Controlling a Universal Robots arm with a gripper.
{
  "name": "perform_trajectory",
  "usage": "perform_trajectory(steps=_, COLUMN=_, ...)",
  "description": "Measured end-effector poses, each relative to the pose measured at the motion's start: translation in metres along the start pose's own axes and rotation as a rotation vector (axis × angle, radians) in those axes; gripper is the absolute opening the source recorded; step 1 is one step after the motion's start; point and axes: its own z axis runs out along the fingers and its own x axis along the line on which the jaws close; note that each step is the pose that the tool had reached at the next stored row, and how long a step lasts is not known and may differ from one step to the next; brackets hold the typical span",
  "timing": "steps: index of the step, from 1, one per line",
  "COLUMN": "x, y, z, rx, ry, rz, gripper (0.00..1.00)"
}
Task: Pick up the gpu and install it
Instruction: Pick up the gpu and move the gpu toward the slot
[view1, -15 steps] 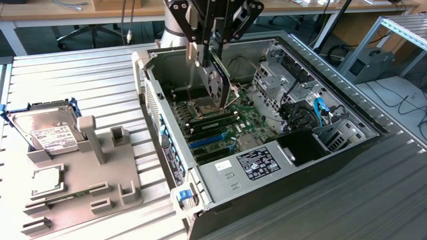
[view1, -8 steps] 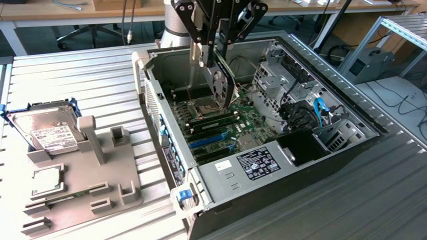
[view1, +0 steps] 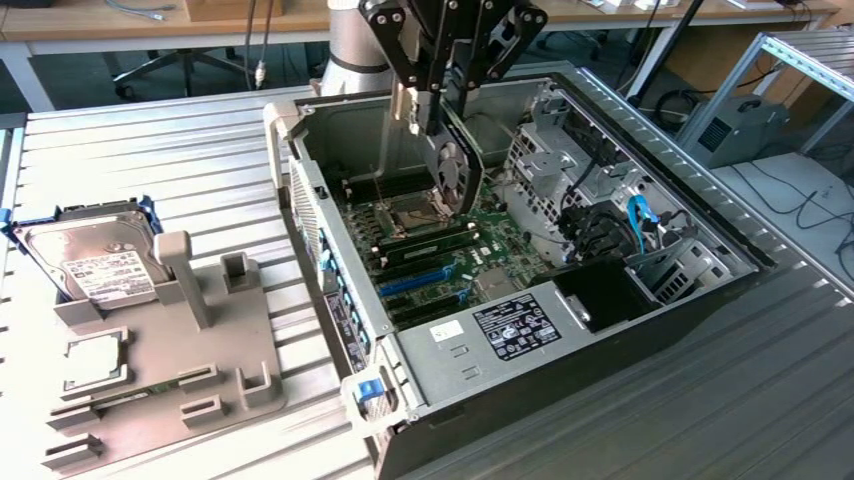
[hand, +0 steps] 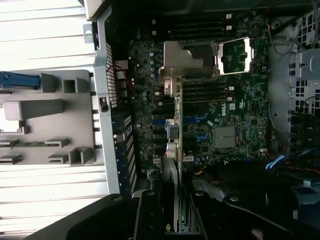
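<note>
black two-finger tool clamped on thin flat dark gpu card, hung approx. vertical inside open grey metal pc case, lower end well above green motherboard, w/ blue slots off toward case's power-supply end.

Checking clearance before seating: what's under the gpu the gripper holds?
The motherboard and its blue slots show below. The gpu itself hides the strip directly beneath its edge.

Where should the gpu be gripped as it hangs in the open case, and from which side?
By its upper edge, from above: the gpu stands on edge over the motherboard, so the gripper can pinch its two flat faces, as it does now, leaving the lower edge free.
</note>
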Motion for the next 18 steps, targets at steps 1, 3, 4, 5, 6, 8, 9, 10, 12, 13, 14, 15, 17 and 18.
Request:
perform_trajectory(steps=1, x=-0.001, y=0.0002, z=0.0002, rx=0.0003, ry=0.0000, rz=0.000, gripper=0.26)
perform_trajectory(steps=3, x=-0.004, y=0.0006, z=0.0008, rx=0.0008, ry=0.0000, rz=0.000, gripper=0.26)
perform_trajectory(steps=4, x=-0.006, y=0.0008, z=0.0010, rx=0.0012, ry=0.0000, rz=0.000, gripper=0.26)
perform_trajectory(steps=5, x=-0.009, y=0.0014, z=0.0015, rx=0.0021, ry=-0.0001, rz=0.000, gripper=0.26)
perform_trajectory(steps=6, x=-0.012, y=0.0022, z=0.0020, rx=0.0026, ry=-0.0001, rz=0.000, gripper=0.26)
perform_trajectory(steps=8, x=-0.017, y=0.0030, z=0.0027, rx=0.0031, ry=-0.0001, rz=0.000, gripper=0.26)
perform_trajectory(steps=9, x=-0.019, y=0.0034, z=0.0031, rx=0.0034, ry=-0.0001, rz=0.000, gripper=0.26)
perform_trajectory(steps=10, x=-0.021, y=0.0037, z=0.0035, rx=0.0034, ry=-0.0002, rz=0.000, gripper=0.26)
perform_trajectory(steps=12, x=-0.025, y=0.0042, z=0.0043, rx=0.0034, ry=-0.0002, rz=0.000, gripper=0.26)
perform_trajectory(steps=13, x=-0.027, y=0.0045, z=0.0047, rx=0.0035, ry=-0.0002, rz=0.000, gripper=0.26)
perform_trajectory(steps=14, x=-0.029, y=0.0048, z=0.0052, rx=0.0036, ry=-0.0003, rz=0.000, gripper=0.26)
perform_trajectory(steps=15, x=-0.030, y=0.0051, z=0.0058, rx=0.0036, ry=-0.0002, rz=0.000, gripper=0.26)
perform_trajectory(steps=17, x=-0.032, y=0.0060, z=0.0070, rx=0.0039, ry=-0.0003, rz=0.000, gripper=0.26)
perform_trajectory(steps=18, x=-0.033, y=0.0066, z=0.0076, rx=0.0039, ry=-0.0002, rz=0.000, gripper=0.26)
